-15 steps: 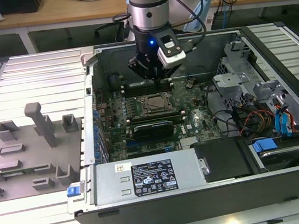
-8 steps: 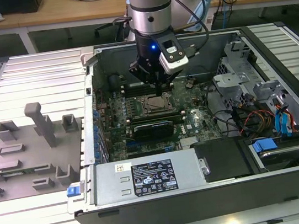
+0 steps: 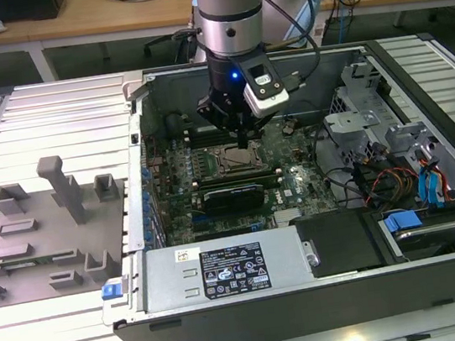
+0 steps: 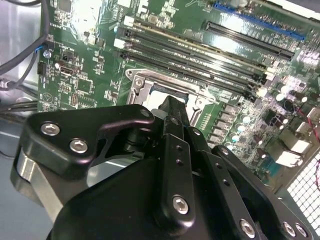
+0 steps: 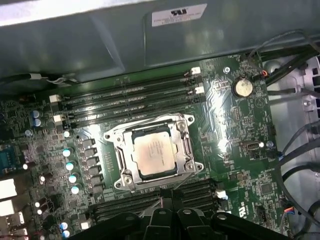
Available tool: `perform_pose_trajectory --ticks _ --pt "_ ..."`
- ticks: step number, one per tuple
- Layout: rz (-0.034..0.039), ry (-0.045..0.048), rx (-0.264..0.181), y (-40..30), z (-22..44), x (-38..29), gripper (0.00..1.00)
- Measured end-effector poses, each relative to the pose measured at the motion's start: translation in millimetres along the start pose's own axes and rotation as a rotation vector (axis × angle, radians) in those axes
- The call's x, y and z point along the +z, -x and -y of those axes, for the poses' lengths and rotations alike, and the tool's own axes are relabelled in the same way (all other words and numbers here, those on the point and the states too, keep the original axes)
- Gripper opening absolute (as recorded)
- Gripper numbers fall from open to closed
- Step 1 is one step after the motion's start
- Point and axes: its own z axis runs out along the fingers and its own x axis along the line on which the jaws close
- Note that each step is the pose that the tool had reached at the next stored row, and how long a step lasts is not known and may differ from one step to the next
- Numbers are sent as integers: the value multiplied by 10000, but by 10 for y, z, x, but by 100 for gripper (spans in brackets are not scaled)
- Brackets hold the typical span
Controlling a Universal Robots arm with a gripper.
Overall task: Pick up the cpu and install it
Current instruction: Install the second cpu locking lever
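The cpu (image 5: 155, 154), a small square chip with a shiny silver-grey top, lies flat in the metal-framed socket (image 5: 117, 150) on the green motherboard (image 3: 296, 178). In the exterior view the cpu (image 3: 239, 159) sits in the middle of the open computer case. My gripper (image 3: 243, 142) hangs just above it, shut, with nothing between its fingers. In the second wrist view the gripper (image 4: 172, 102) points at the socket and covers most of the cpu (image 4: 161, 90). The first wrist view shows the gripper (image 5: 167, 200) beside the socket's edge, apart from the chip.
Memory slots (image 5: 130, 97) run along both sides of the socket. A black expansion card (image 3: 231, 195) lies nearer the power supply (image 3: 225, 273). Drive cages and cables (image 3: 416, 186) fill the case at the exterior view's right. A grey fixture (image 3: 42, 239) stands outside at the exterior view's left.
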Motion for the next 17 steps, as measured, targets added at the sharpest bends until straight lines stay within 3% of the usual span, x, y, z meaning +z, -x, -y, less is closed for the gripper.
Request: perform_pose_trajectory --ticks 7,17 --pt "0 1 0 19 95 6 11" --pt "3 13 -147 12 106 80 11"
